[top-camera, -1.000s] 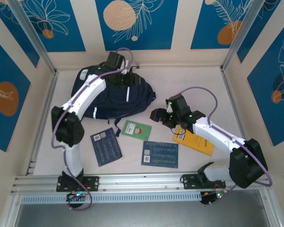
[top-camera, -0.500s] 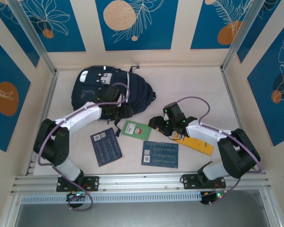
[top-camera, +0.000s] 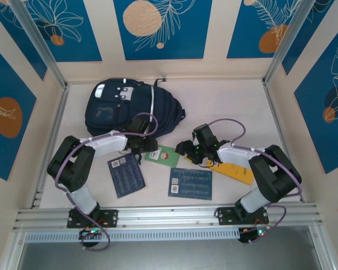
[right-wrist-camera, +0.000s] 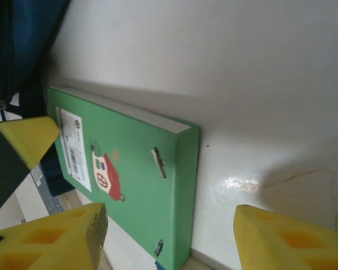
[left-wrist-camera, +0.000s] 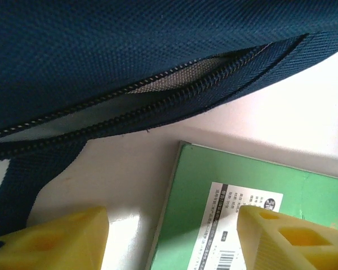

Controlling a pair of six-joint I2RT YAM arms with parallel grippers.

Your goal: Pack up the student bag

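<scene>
Locate green book (top-camera: 162,155) just near of open zip (left-wrist-camera: 174,79) on student bag (top-camera: 118,109), between spread left gripper (top-camera: 151,147) and spread right gripper (top-camera: 182,149).

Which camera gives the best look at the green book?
The right wrist view: the green book lies close, with its cover, house picture and edge plain. The top external view shows it small, from above; the left wrist view catches one labelled corner.

Coarse woven cloth: student bag (left-wrist-camera: 129,45); matt cover: green book (right-wrist-camera: 129,191).
</scene>
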